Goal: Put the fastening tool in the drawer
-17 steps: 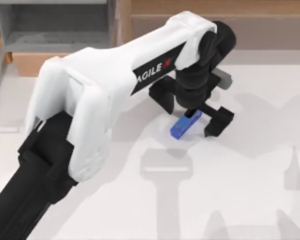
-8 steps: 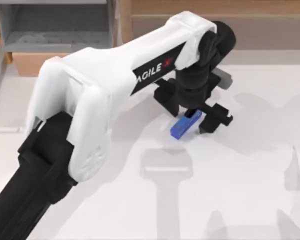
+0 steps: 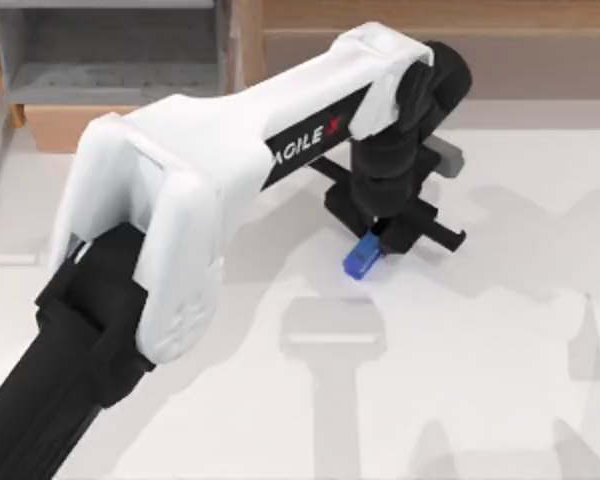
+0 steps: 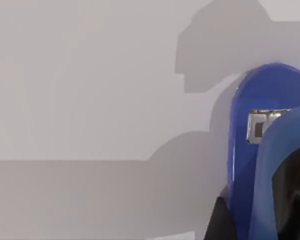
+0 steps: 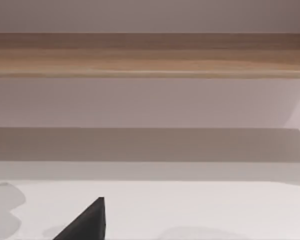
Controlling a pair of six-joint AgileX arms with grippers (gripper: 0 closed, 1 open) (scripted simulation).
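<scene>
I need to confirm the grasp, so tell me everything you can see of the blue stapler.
The small blue oblong stapler lies flat on the white table, near its middle, angled diagonally. Its far end sits under the left gripper, whose black fingers are shut on it. The left wrist view shows a glossy, plastic-looking rounded blue end with a small metal part.

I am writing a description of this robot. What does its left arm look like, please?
The left arm has a bulky white shell with rounded edges over black segments. A slanted black panel carries white AGILE lettering and a red X. The wrist is black, and the left gripper has two black fingers on a black cross bar.
</scene>
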